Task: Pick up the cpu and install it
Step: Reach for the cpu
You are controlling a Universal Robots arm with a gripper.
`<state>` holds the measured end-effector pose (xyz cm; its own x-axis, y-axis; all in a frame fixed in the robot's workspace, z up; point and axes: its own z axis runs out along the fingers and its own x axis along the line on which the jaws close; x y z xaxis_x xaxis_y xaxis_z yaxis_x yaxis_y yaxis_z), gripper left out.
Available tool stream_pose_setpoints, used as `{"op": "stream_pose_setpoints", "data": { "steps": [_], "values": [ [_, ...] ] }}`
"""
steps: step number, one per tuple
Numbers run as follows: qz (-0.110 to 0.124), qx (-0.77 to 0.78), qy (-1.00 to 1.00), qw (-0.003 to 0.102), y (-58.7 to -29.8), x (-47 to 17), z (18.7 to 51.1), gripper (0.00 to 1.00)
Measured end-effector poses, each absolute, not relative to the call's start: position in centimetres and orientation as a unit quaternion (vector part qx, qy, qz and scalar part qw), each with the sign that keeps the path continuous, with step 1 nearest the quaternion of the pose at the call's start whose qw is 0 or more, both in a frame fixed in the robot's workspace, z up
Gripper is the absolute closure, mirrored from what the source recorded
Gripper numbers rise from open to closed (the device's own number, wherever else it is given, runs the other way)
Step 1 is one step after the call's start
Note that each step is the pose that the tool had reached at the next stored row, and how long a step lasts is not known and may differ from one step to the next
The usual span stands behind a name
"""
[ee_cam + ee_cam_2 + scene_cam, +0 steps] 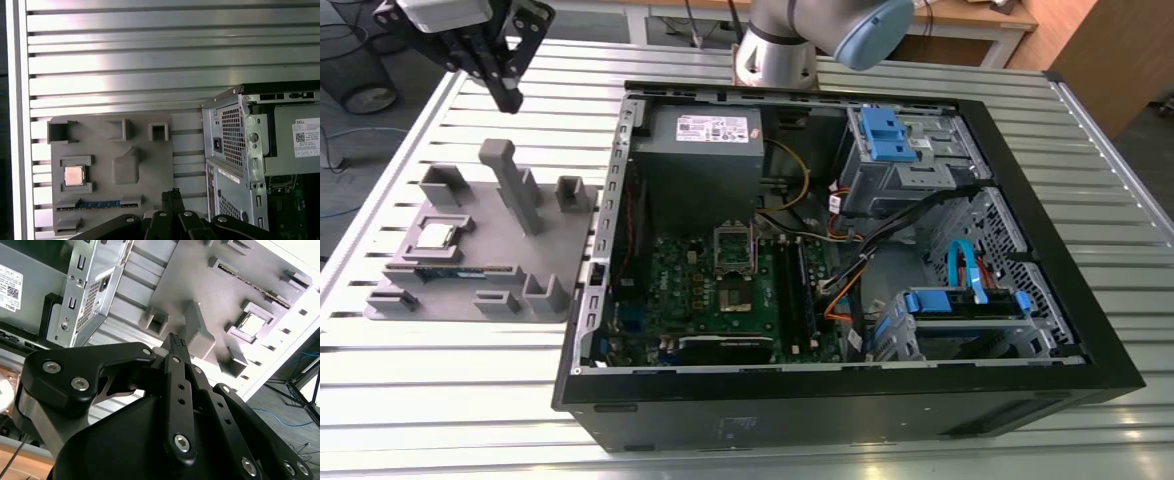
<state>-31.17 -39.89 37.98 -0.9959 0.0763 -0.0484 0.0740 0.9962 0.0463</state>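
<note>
The cpu [438, 235] is a small square chip with a shiny metal top, lying in a square frame on the grey fixture plate [547, 245] at the exterior view's left. Both wrist views show the cpu [74, 175] [252, 324] in that frame. My gripper [510, 100] hangs high above the table beyond the fixture's far edge, well clear of the chip. Its black fingers [176, 342] meet at the tips, shut on nothing; the first wrist view shows the gripper [172, 193] the same way. The motherboard's socket [734, 252] lies inside the open computer case.
The open black computer case [1067, 330] takes up the table's middle and right, with a grey power supply [707, 140], blue drive bays [887, 135] and loose cables. A tall grey post [514, 185] rises from the fixture. A blue memory stick [97, 205] lies in a fixture slot.
</note>
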Motion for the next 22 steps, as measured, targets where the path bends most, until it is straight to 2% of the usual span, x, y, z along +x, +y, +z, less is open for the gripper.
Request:
{"op": "stream_pose_setpoints", "data": {
  "steps": [22],
  "values": [
    [0.022, 0.038, 0.999, 0.025, -39.9, -33.5, 36.5, 0.89]
  ]
}}
